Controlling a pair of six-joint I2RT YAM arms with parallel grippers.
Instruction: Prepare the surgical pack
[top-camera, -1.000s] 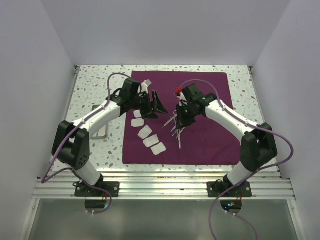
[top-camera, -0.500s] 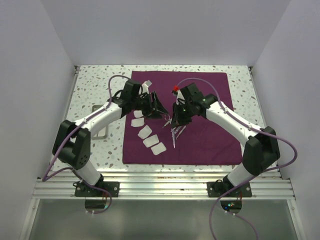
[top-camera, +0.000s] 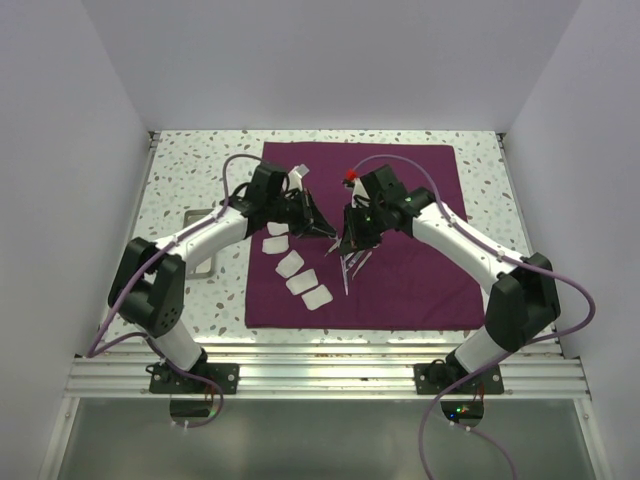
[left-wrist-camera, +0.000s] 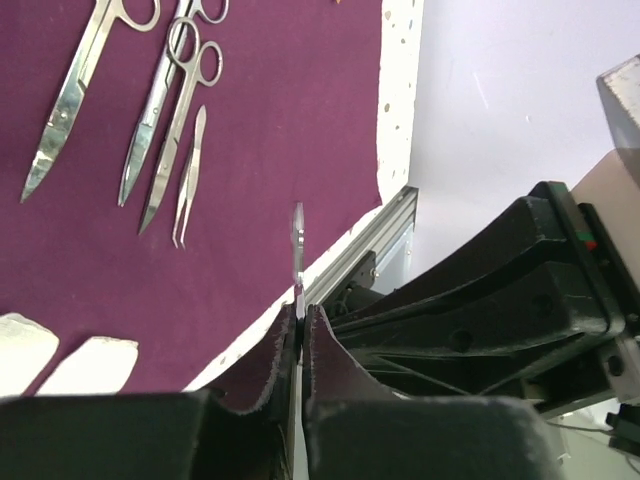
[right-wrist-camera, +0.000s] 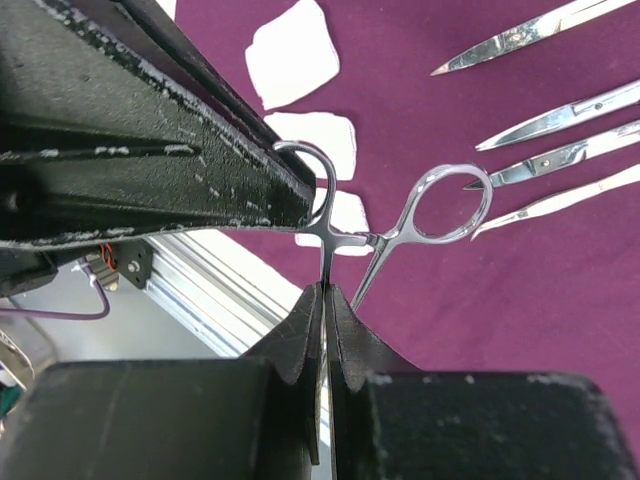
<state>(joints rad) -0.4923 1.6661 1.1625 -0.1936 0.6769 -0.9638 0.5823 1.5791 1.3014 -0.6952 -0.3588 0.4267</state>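
Note:
The maroon cloth (top-camera: 400, 270) lies flat on the table. My right gripper (right-wrist-camera: 327, 290) is shut on the shank of steel ring-handled forceps (right-wrist-camera: 400, 225), which it holds above the cloth. My left gripper (left-wrist-camera: 300, 312) is shut on a ring handle of those forceps (left-wrist-camera: 297, 235). The two grippers meet nose to nose over the cloth's middle, left (top-camera: 328, 232) and right (top-camera: 346, 242). Several scissors and forceps (left-wrist-camera: 160, 110) lie side by side on the cloth (left-wrist-camera: 280, 120). White gauze squares (top-camera: 295, 275) sit in a row on its left part. The metal tray (top-camera: 203, 268) is mostly hidden under the left arm.
The speckled tabletop (top-camera: 180, 170) borders the cloth on the left and at the back. White walls close in both sides and the rear. An aluminium rail (top-camera: 320, 375) runs along the near edge by the arm bases.
My left gripper has moved right and shut on a ring handle of the forceps. My right gripper shifted slightly left with the forceps in it.

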